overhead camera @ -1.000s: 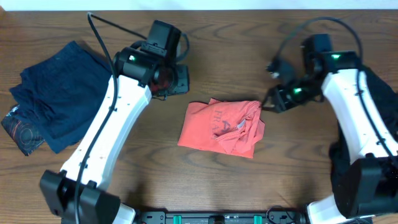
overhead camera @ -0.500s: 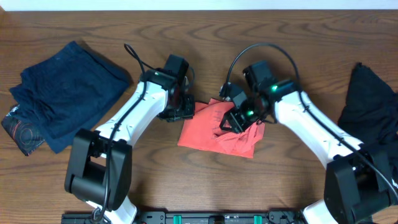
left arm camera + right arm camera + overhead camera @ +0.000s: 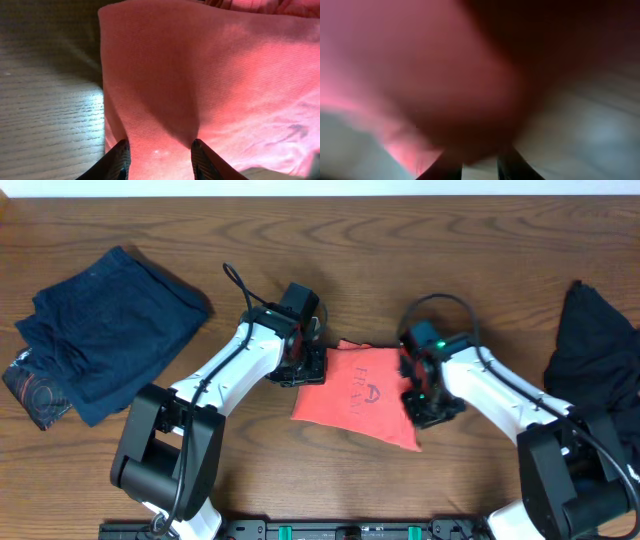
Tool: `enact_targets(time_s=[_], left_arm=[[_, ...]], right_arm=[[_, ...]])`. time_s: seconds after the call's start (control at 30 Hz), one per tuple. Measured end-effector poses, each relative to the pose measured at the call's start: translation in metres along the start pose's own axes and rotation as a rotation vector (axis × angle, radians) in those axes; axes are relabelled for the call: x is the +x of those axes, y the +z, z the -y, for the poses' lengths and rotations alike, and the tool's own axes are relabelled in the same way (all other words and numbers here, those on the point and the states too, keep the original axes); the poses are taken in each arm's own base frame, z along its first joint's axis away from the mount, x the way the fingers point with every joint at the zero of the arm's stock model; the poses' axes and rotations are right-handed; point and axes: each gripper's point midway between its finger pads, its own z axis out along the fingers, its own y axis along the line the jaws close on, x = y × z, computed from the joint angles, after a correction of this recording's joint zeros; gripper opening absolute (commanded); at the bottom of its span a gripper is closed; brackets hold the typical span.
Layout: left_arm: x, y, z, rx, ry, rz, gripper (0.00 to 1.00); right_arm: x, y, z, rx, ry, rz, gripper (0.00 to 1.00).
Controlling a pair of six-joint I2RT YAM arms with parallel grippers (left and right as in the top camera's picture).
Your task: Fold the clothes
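A red shirt (image 3: 355,395) with a dark print lies spread flat in the middle of the wooden table. My left gripper (image 3: 312,368) is at its left edge. In the left wrist view its fingers (image 3: 160,157) are apart, with the red cloth (image 3: 200,75) between them. My right gripper (image 3: 420,405) is at the shirt's right edge. The right wrist view is blurred: its fingers (image 3: 480,167) are close together with red cloth (image 3: 420,65) at their tips.
A pile of dark blue clothes (image 3: 95,330) lies at the far left, with a patterned piece (image 3: 30,392) under its lower edge. A black garment (image 3: 595,350) lies at the right edge of the table.
Both arms have come down onto the shirt. The right gripper has moved from the shirt's middle to its right edge. The crumpled right side now lies flat, print showing.
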Motion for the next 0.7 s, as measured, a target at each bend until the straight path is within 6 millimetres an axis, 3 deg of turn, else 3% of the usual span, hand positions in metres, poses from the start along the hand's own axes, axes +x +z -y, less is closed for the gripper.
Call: enact_targets(time_s=[0.13, 0.27, 0.37, 0.5, 0.7], left_arm=[[-0.001, 0.0, 0.0, -0.003, 0.001, 0.004, 0.41], [-0.009, -0.001, -0.004, -0.023, 0.014, 0.04, 0.42], [-0.026, -0.007, -0.01, -0.033, 0.019, 0.097, 0.45], [-0.067, -0.025, -0.005, 0.0, 0.029, 0.245, 0.45], [-0.079, -0.03, 0.004, 0.011, 0.063, 0.296, 0.46]], right_arm=[[-0.011, -0.008, 0.028, 0.075, 0.11, 0.068, 0.29], [-0.018, -0.016, 0.035, 0.083, 0.153, 0.121, 0.28], [-0.022, -0.016, 0.022, 0.012, 0.144, 0.128, 0.27], [-0.023, -0.017, -0.002, -0.127, 0.122, 0.122, 0.27], [-0.019, -0.023, -0.032, -0.303, 0.102, 0.096, 0.28]])
